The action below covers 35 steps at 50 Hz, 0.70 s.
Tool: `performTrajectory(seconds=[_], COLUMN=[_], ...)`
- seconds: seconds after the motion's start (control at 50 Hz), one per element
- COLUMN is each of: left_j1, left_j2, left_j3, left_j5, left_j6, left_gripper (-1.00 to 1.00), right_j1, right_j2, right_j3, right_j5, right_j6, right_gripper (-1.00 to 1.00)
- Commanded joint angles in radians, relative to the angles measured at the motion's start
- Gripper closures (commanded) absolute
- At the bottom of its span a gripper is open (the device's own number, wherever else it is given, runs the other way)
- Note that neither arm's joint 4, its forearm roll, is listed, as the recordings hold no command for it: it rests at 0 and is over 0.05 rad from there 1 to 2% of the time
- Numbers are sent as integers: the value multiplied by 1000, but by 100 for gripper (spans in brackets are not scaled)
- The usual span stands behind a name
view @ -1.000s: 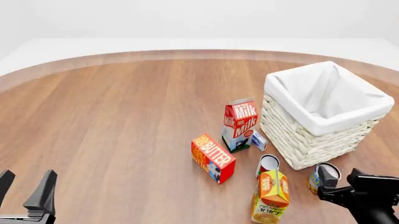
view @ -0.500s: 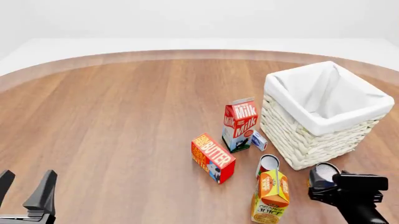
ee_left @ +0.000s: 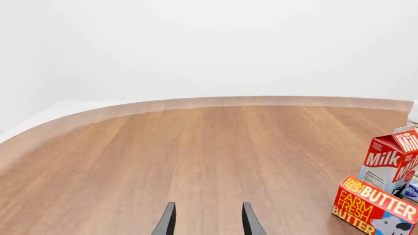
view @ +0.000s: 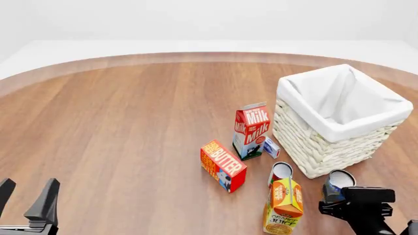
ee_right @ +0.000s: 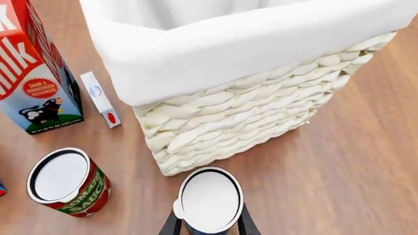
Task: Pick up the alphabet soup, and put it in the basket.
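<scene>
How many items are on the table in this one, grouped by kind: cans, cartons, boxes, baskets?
Cans: 2, the alphabet soup and the red-labelled can.
Cartons: 2, milk carton and orange juice carton.
Boxes: 2, butter box and small white box.
Baskets: 1, the basket.
Total: 7.

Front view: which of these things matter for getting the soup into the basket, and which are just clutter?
In the job:
- soup can, between the right gripper's fingers
- basket, just beyond the can

Clutter:
- milk carton
- butter box
- juice carton
- red-labelled can
- small white box
- left gripper, open, idle
</scene>
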Motion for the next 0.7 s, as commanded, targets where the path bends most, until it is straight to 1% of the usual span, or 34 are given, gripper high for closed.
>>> performTrajectory(seconds=[0.02, 0.08, 0.24, 0.3, 0.32, 0.42, 0.44, 0.5, 0.52, 0.56, 0.7], left_j1=[0, 0, 0, 0, 0, 0, 0, 0, 0, 0, 0], left_j2=[0, 0, 0, 0, 0, 0, 0, 0, 0, 0, 0], left_j3=[0, 0, 0, 0, 0, 0, 0, 0, 0, 0, 0], left_j5=[0, 0, 0, 0, 0, 0, 0, 0, 0, 0, 0], left_j6=[0, 0, 0, 0, 0, 0, 0, 0, 0, 0, 0], left_gripper=[-100, -100, -100, -100, -100, -100, -100, -100, -100, -100, -100], right_j1=[10, -7, -20, -20, -18, -26, -26, -28, -27, -26, -22], right_j2=[31, 19, -15, -47, -91, -395, -475, -669, -704, -832, -968], right_j3=[2, 2, 2, 2, 2, 2, 2, 2, 2, 2, 2], right_j5=[-19, -19, -13, 8, 48, 330, 405, 587, 620, 735, 858], right_j6=[-4, -6, -15, -12, -13, -19, -21, -22, -22, -25, -32], right_gripper=[100, 100, 100, 100, 100, 100, 100, 100, 100, 100, 100])
